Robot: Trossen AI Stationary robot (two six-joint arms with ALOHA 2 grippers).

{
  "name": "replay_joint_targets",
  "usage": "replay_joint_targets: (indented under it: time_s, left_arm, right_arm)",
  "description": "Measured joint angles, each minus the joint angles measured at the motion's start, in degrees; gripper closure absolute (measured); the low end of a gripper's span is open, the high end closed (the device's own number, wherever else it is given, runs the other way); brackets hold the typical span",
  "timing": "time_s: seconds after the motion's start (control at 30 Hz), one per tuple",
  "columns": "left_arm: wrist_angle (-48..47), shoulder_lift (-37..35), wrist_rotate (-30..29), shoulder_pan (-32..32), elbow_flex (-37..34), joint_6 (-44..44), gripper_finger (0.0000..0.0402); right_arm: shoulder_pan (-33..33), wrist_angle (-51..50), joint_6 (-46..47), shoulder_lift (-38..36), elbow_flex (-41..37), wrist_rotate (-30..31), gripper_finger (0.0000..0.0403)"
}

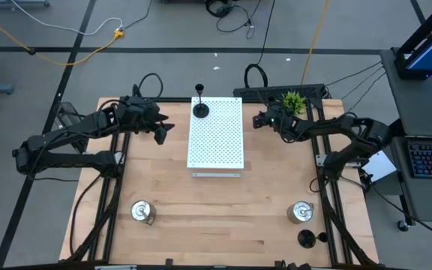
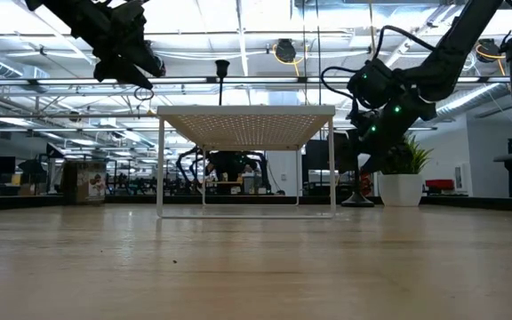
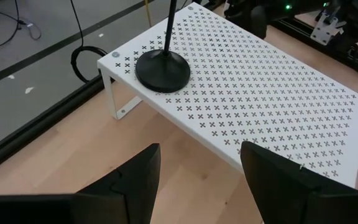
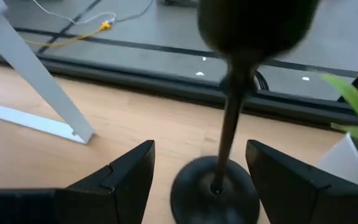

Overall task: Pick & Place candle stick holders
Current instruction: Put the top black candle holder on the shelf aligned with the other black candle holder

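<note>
Left gripper hung open by the board; right gripper sat open around a black holder near the table's far edge.

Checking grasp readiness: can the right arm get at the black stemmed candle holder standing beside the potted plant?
Probably yes: the right gripper is open, fingers either side of the black stemmed candle holder, nothing between them.

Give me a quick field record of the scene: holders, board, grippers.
board: white perforated board, raised on legs, table centre
on board: black candle holder at a far corner, upright
near edge: silver holder left; silver holder and black holder right
left gripper: open, empty, beside board
right gripper: open around stem of a black holder standing on the table, near the potted plant
</note>
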Motion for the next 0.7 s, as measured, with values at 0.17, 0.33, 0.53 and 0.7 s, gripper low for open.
replay_joint_targets:
  time_s: [0.17, 0.33, 0.53, 0.7]
  left_arm:
    - [0.0, 0.0, 0.0, 0.0, 0.0, 0.0, 0.0172]
    - [0.0, 0.0, 0.0, 0.0, 0.0, 0.2, 0.0172]
    - [0.0, 0.0, 0.0, 0.0, 0.0, 0.4, 0.0172]
    - [0.0, 0.0, 0.0, 0.0, 0.0, 0.4, 0.0172]
  right_arm:
    - [0.0, 0.0, 0.0, -0.1, 0.0, 2.1, 0.0164]
    - [-0.6, 0.0, 0.3, -0.1, 0.0, 2.9, 0.0198]
    - [-0.7, 0.0, 1.4, -0.1, 0.0, 3.0, 0.024]
    - [-0.7, 0.0, 1.4, -0.1, 0.0, 2.9, 0.0275]
